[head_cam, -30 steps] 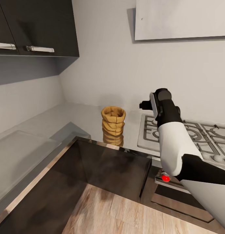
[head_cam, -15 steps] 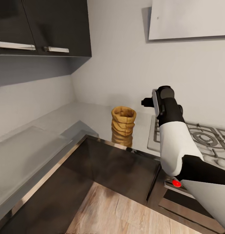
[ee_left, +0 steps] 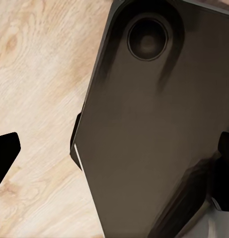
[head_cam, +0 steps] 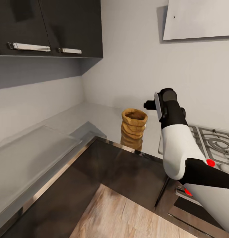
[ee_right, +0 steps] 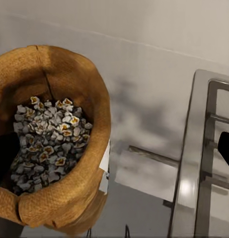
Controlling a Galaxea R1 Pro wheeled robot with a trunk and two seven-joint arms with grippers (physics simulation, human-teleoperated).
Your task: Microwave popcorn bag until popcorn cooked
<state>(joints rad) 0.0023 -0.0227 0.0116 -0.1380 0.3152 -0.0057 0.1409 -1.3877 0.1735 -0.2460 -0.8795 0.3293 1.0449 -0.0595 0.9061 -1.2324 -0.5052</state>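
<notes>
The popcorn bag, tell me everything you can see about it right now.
The popcorn bag is a small tan-brown sack of coarse, woven-looking material with wrinkled, ringed sides and a rolled rim. It stands upright and open on the glossy grey countertop, which mirrors it, left of the stove grate. Inside lie pale kernels with orange flecks. Nothing grips it.
</notes>
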